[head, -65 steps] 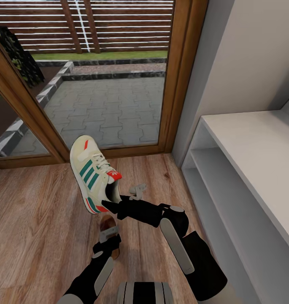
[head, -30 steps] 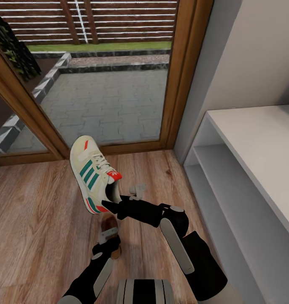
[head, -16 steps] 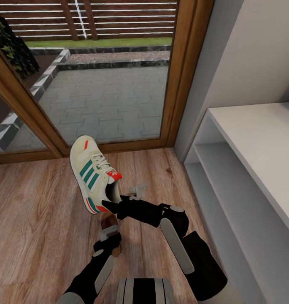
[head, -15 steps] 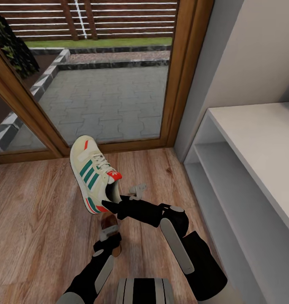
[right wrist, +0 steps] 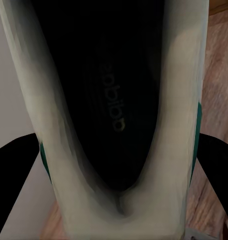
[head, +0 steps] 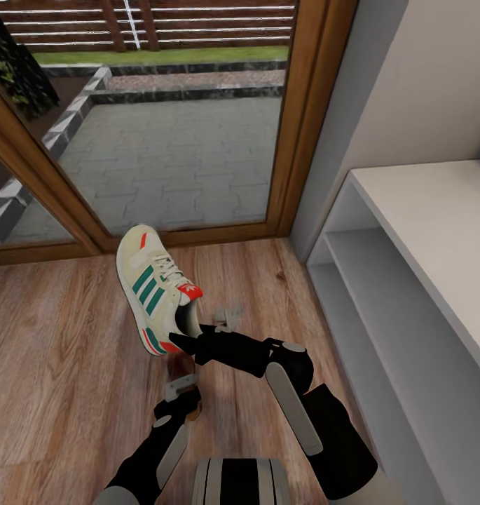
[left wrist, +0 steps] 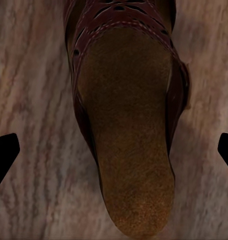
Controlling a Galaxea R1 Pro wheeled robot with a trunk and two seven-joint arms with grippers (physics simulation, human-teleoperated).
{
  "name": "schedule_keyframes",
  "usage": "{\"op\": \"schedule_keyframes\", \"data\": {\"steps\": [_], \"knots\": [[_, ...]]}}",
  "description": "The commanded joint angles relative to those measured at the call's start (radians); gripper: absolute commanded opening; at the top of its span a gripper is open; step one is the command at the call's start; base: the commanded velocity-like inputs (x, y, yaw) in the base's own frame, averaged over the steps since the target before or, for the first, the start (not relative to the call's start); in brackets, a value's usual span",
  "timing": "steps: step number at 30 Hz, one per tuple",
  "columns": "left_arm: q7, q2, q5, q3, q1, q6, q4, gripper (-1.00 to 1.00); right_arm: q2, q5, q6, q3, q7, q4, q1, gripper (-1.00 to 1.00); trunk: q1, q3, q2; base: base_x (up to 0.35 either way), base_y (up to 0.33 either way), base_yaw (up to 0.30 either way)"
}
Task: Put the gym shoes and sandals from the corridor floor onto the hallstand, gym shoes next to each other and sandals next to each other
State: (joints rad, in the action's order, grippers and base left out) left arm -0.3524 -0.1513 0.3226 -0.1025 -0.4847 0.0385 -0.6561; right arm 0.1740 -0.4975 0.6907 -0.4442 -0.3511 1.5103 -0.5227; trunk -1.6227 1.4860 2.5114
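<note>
A cream-white low gym shoe with three green side stripes and a red-orange tongue label [head: 154, 287] is held clear of the light brown wood-grain plank floor [head: 57, 365] by the right tool [head: 186, 344], which is closed on the shoe's heel end; in the right wrist view the dark inside of the shoe [right wrist: 111, 100] is seen between the two black fingers [right wrist: 14, 175], which are pressed against its pale outer sides. The shoe is tilted, with its toe pointed up and away toward the wooden-framed glass door [head: 306, 119], through which grey paving stones [head: 176, 154] are seen. The left tool [head: 181, 391] is held low, just over a brown open slip-on sandal with a dark brown strap and tan cork-like sole [left wrist: 126, 130] that lies on the floor; in the left wrist view its black fingertips [left wrist: 4, 155] are spread wide on either side of the sandal, apart from it, and nothing is gripped. In the head view a small part of the sandal [head: 178, 366] is seen beyond the left tool, below the lifted shoe. The large pale grey-white hallstand with a wide top and two low open shelves [head: 422, 231] stands to the right, and nothing is seen resting on the parts of it in view.
</note>
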Motion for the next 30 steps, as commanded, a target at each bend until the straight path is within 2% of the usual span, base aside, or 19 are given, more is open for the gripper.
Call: {"op": "schedule_keyframes", "data": {"steps": [1,4,9,15,22,30], "knots": [[-0.008,0.001,0.006,-0.005,0.000,0.004,-0.002,1.00,0.000,-0.004,0.005,0.001,-0.002,0.001,0.000,-1.00,0.000,0.005,0.001,0.000,0.000,0.000],[-0.008,0.001,0.006,-0.005,0.000,0.003,-0.002,1.00,0.000,-0.004,0.006,0.001,-0.002,0.001,-0.001,-1.00,-0.002,0.016,0.001,0.000,0.000,0.000],[-0.008,0.000,0.006,-0.006,-0.001,-0.001,-0.002,1.00,0.000,-0.004,0.006,0.001,-0.002,0.001,-0.001,-1.00,-0.002,0.016,0.001,0.000,0.000,0.000],[-0.005,-0.003,0.008,-0.011,-0.001,-0.037,-0.002,1.00,0.000,-0.004,0.005,0.001,-0.002,0.001,-0.001,-1.00,-0.002,0.016,0.001,0.000,0.000,-0.005],[-0.002,-0.002,0.007,-0.013,0.000,-0.042,-0.001,1.00,0.000,-0.004,0.006,0.001,-0.002,0.001,-0.001,-1.00,-0.005,0.045,0.003,0.000,0.000,0.000],[0.004,-0.002,0.007,-0.013,0.001,-0.043,-0.002,1.00,0.000,-0.004,0.005,0.000,-0.002,0.001,-0.001,-1.00,-0.005,0.045,0.003,0.000,0.000,0.000]]}}
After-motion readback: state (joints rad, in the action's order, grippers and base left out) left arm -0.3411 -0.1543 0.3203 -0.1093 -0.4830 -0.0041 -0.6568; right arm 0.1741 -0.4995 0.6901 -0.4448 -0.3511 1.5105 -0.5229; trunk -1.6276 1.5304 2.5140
